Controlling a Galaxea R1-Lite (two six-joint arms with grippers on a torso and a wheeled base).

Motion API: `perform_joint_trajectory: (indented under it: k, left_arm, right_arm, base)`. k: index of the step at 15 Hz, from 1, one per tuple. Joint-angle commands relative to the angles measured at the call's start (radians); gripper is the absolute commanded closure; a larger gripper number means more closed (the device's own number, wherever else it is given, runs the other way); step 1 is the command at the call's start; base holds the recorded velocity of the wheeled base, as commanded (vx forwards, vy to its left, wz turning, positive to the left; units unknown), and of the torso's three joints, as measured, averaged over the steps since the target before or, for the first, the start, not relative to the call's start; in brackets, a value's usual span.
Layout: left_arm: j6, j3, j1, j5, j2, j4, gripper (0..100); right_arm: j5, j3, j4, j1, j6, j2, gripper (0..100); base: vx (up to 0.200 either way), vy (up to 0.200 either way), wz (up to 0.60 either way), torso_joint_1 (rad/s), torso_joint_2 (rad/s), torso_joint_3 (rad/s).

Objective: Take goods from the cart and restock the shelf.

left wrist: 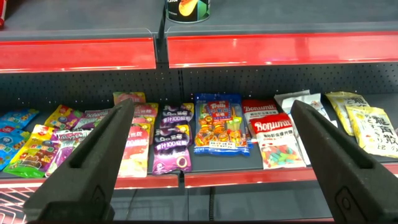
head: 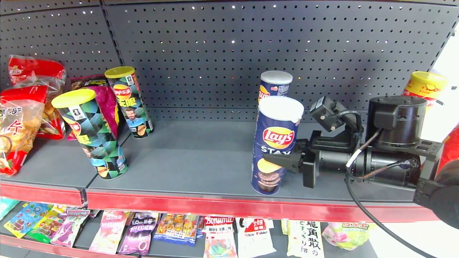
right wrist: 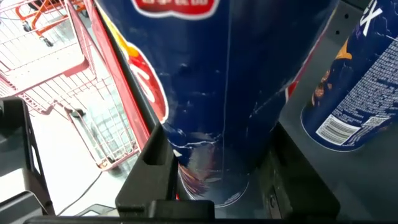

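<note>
Right pincer: far finger hidden behind the tall dark-blue cardboard chip can. A second blue chip can stands behind it, lower body covered. The yellow-lidded can is half-covered by the arm. Right wrist view: front can's top is cropped and the red wire cart is clipped at the edge. Left wrist view: left pincer fingers run off the bottom edge. Dark round can base cropped at the top edge, can't tell which can.
</note>
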Motion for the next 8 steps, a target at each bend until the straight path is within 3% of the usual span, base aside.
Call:
perform_joint_trajectory:
  k: [1, 8]
  left_arm:
    - [0.0, 0.0, 0.0, 0.0, 0.002, 0.0, 0]
    - [0.0, 0.0, 0.0, 0.0, 0.002, 0.0, 0]
  right_arm:
    - [0.0, 0.001, 0.002, 0.001, -0.002, -0.001, 100]
    - [-0.018, 0.004, 0.002, 0.007, 0.001, -0.001, 100]
  base:
    - [0.0, 0.0, 0.0, 0.0, 0.0, 0.0]
    - [0.0, 0.0, 0.0, 0.0, 0.0, 0.0]
